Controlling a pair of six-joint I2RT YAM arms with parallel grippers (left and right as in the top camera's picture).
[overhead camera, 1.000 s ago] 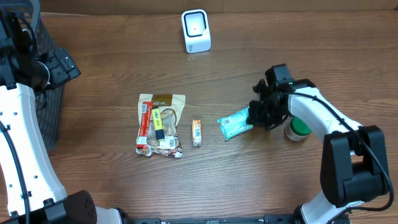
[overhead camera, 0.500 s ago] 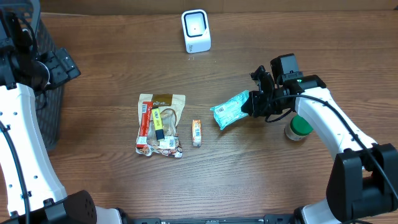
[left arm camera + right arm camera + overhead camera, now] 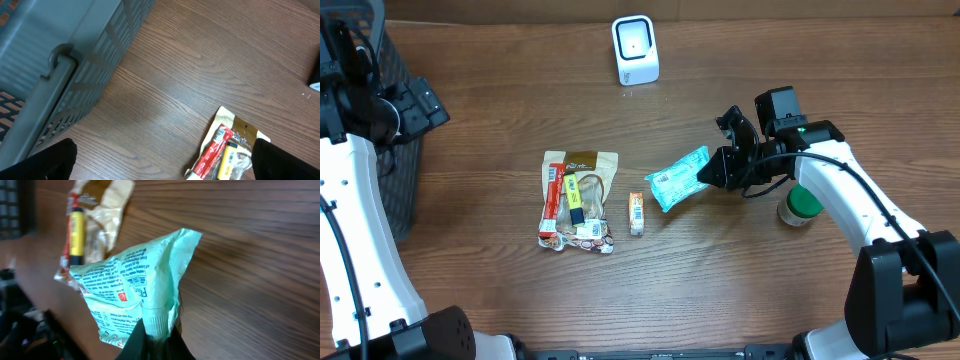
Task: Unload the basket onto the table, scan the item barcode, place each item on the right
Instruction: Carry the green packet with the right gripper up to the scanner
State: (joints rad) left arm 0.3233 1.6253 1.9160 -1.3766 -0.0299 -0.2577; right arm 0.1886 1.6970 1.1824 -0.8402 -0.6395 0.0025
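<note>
One green packet [image 3: 677, 180] is hanging over the table [image 3: 500, 110], nearer its right edge, its end being clamped tight by the right gripper [image 3: 716, 172]; it is looking light, soft, crinkly.

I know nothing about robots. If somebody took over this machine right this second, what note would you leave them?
Left gripper: open, holding nothing, near the grey basket.
Right gripper: shut on the teal packet, which it holds over the table between the green-lidded jar and the small orange bar.
White scanner: at the far edge of the table, well apart from the packet.
Done: packet picked up.
Left: carry it to the scanner and face its barcode to it. The barcode itself can be made out in the overhead view.
</note>
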